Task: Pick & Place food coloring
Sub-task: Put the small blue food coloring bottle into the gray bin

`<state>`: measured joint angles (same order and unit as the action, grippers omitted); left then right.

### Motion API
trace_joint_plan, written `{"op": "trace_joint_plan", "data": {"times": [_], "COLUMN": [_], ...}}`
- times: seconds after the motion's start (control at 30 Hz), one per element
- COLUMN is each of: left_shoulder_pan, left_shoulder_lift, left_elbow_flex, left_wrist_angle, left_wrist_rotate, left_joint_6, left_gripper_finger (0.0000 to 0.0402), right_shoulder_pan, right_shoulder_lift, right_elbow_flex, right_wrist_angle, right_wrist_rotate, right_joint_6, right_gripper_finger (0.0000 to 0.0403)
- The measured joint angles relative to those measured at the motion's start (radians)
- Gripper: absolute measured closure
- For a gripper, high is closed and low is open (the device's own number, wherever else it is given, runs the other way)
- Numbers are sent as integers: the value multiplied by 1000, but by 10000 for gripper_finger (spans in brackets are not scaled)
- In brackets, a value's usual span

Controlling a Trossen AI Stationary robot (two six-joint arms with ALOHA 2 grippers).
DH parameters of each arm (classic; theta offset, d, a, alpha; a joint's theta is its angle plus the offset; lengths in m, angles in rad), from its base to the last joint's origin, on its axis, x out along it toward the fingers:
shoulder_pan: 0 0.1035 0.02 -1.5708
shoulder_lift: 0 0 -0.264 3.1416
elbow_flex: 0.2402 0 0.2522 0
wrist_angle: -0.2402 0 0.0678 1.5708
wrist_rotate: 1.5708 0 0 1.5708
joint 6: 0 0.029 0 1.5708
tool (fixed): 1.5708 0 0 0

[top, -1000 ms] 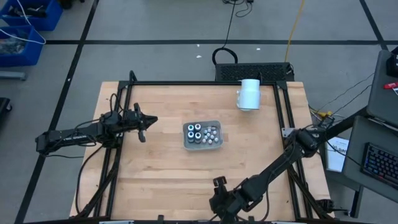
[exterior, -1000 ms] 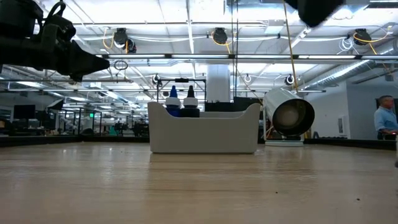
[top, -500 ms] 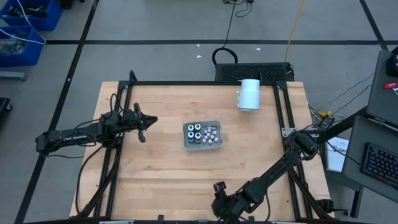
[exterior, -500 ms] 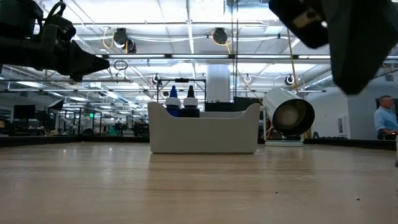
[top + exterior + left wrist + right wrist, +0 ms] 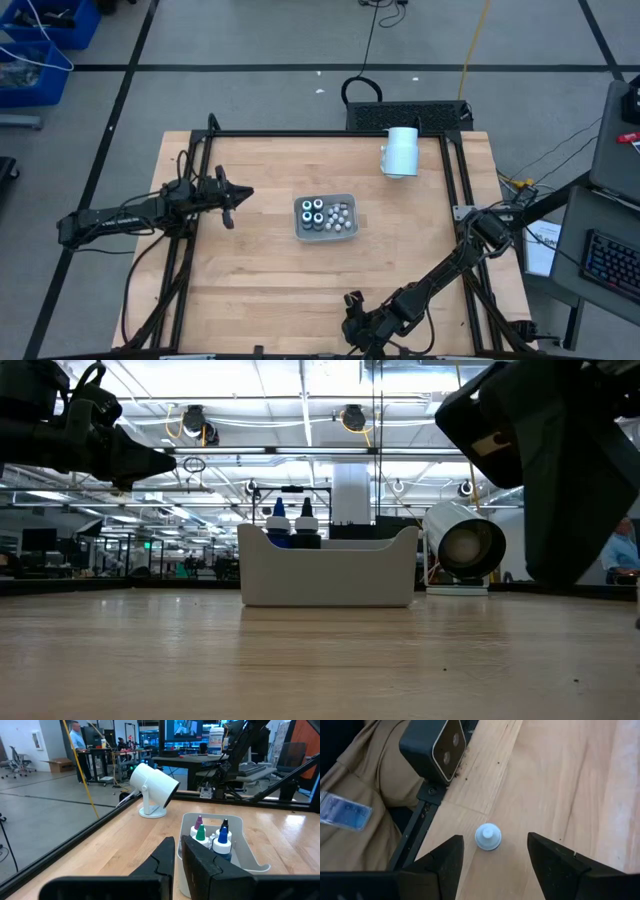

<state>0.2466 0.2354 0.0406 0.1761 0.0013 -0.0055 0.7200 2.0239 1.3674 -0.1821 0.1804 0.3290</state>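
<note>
The right end effector (image 5: 490, 862) hangs over the near edge of the desk (image 5: 250, 260), fingers spread wide, with a single pale-capped bottle (image 5: 488, 837) standing on the wood between them and not yet touched. The rest of the food coloring sits in the tray (image 5: 324, 217) at the middle of the desk: the bottles (image 5: 214, 837) upright with coloured tips, pale pieces packed beside them. The left end effector (image 5: 178, 865) waits toward the left edge, its fingers pressed nearly together and holding nothing, aimed at the tray.

The lone bottle stands very close to the desk's near edge, just beside the black frame and the low camera (image 5: 432, 747). If the fingers come down off-centre, one could clip the cap and tip the bottle, or roll it off the edge. Closing too high on the narrow tip may also let it slip free.

From above, the arm covers that bottle, so only the right wrist view shows it. The low view is partly blocked by the right arm's dark bulk. The bottle's colour below the cap cannot be made out. The white cylinder (image 5: 401, 151) lies near the far edge.
</note>
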Motion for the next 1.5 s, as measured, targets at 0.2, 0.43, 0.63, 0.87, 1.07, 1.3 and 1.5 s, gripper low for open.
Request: {"op": "trace_joint_plan", "data": {"times": [0.2,0.43,0.63,0.87,1.07,1.3,1.5], "left_shoulder_pan": [0,0,0,0,0,0,0], "left_shoulder_lift": [0,0,0,0,0,0,0], "left_elbow_flex": [0,0,0,0,0,0,0], "left_wrist_angle": [0,0,0,0,0,0,0], "left_wrist_rotate": [0,0,-1,-1,-1,-1,-1], "left_joint_6": [0,2,2,2,1,1,1], "left_gripper_finger": [360,360,360,360,360,360,360], "right_shoulder_pan": [0,0,0,0,0,0,0], "right_shoulder_lift": [0,0,0,0,0,0,0], "right_elbow_flex": [-16,-52,-56,-56,-56,-56,-56], "right_wrist_angle": [71,105,105,104,104,108,148], "right_wrist_rotate": [28,28,28,28,27,24,23], "right_joint_6": [2,23,25,25,23,3,-29], "right_gripper_finger": [195,197,227,276,299,290,263]}}
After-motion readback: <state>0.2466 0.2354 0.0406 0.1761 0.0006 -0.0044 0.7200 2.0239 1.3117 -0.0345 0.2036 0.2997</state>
